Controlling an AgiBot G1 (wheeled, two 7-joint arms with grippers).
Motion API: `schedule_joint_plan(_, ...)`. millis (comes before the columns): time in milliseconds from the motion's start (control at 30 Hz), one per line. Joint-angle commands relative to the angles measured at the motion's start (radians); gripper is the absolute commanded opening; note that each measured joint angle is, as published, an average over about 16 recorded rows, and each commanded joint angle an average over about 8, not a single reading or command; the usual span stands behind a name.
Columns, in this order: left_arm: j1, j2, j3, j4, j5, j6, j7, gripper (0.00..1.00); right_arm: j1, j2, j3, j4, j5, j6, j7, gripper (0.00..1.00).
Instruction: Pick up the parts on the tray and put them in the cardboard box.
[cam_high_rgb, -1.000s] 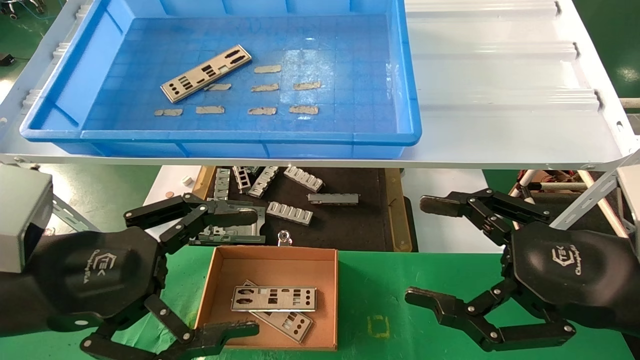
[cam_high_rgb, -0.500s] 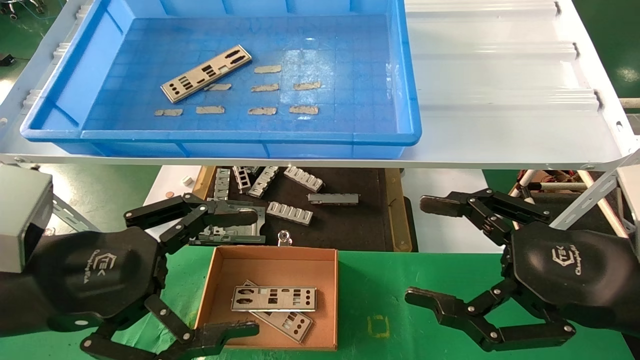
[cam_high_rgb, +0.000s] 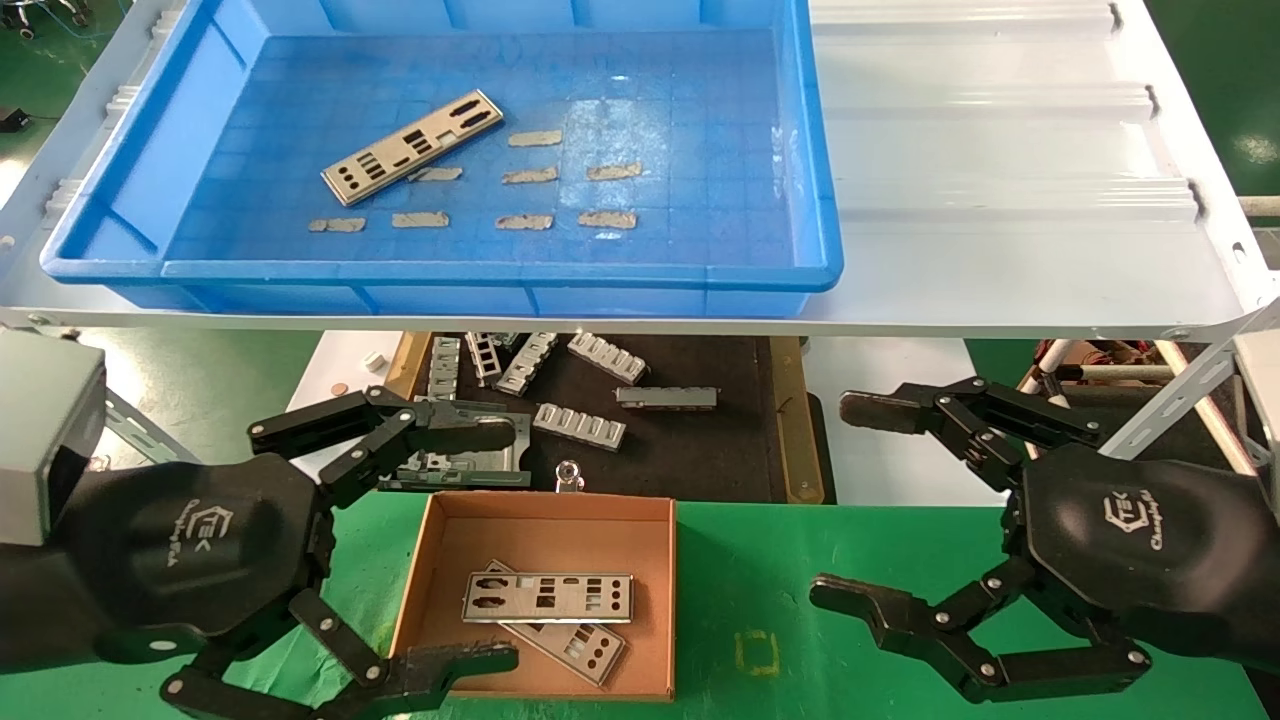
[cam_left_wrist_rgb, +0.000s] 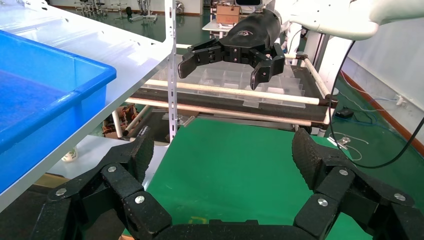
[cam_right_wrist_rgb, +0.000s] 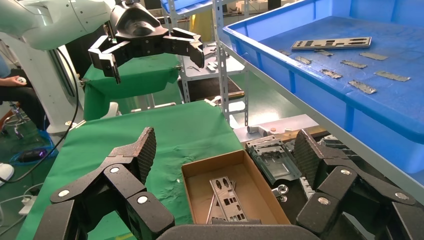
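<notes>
A: What is recorded nearest the robot?

B: The left gripper (cam_high_rgb: 480, 545) is listed at the near left, jaws spread wide, nothing held; one finger lies over the cardboard box's near left corner, the other above its far left corner. The right gripper (cam_high_rgb: 860, 505) is listed at the near right over the green cloth (cam_high_rgb: 760, 570), jaws likewise spread wide and empty, well apart from the box.

A: And the box itself?

B: The cardboard box (cam_high_rgb: 655, 600) is entered on the green cloth, between the two grippers and nearer the left one. Two parts are logged inside: an upper plate (cam_high_rgb: 547, 596) lying flat and level, overlapped on a lower plate (cam_high_rgb: 570, 645) set at an angle.

A: What is noted behind the box?

B: A black mat (cam_high_rgb: 700, 450) with wooden edges is catalogued on a lower surface, with grey ribbed brackets (cam_high_rgb: 580, 425) scattered on it.

A: And farthest off?

B: The blue tray (cam_high_rgb: 500, 272) is recorded on a white shelf (cam_high_rgb: 1000, 200). One part (cam_high_rgb: 412, 147) is left on its floor, left of centre, lying diagonally. Grey tape strips (cam_high_rgb: 525, 175) are entered beside it in two loose rows, one touching or just under the plate's near edge.
</notes>
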Motion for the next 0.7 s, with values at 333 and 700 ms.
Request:
schedule_joint_plan(333, 0.000, 0.000, 0.000, 0.000, 0.000, 0.000, 0.000, 1.00, 0.000, 0.000, 0.000, 0.000, 0.000, 0.000, 0.000, 1.00)
schedule_joint_plan(700, 0.000, 0.000, 0.000, 0.000, 0.000, 0.000, 0.000, 1.00, 0.000, 0.000, 0.000, 0.000, 0.000, 0.000, 0.000, 1.00)
